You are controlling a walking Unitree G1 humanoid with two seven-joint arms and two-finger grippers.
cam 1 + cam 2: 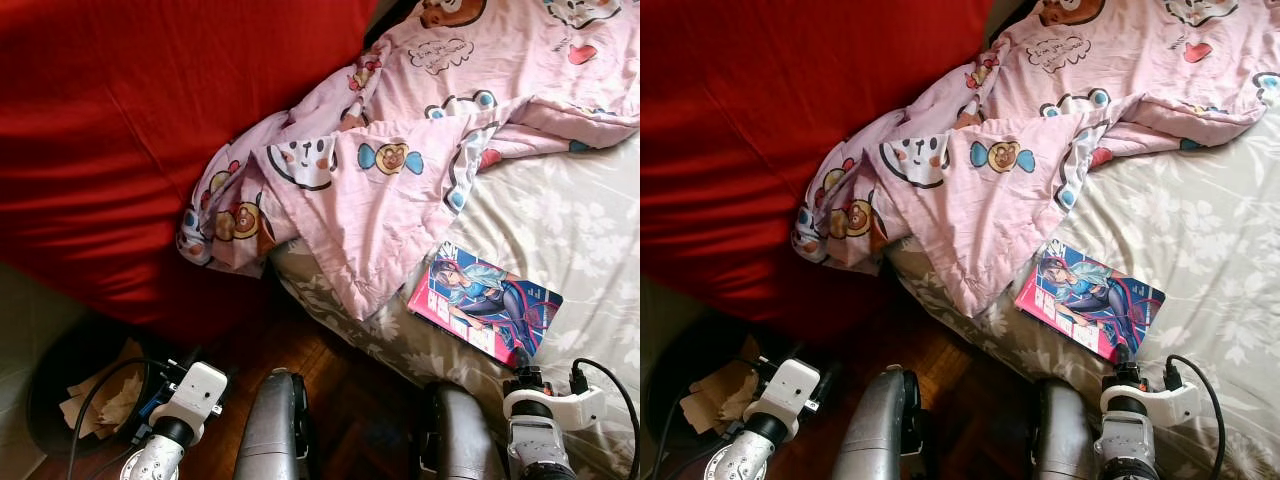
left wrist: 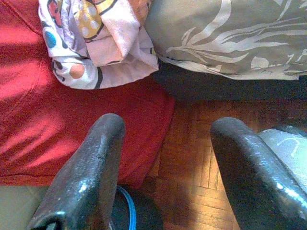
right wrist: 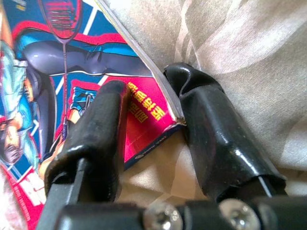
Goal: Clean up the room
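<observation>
Lying flat, comic book (image 1: 486,300), long axis diagonal.

comic book (image 1: 1090,299) on bed (image 1: 1200,220), pink blanket (image 1: 980,170)

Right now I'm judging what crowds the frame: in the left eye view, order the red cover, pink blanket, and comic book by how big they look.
1. red cover
2. pink blanket, close behind, running off frame
3. comic book, clearly smallest

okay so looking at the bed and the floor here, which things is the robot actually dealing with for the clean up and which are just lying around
In the job:
magazine, on the bed
right gripper, fingers straddling its corner

Lying about:
pink blanket, crumpled on the bed
red cover
bin with paper, on the floor
left gripper, open over the wood floor
</observation>
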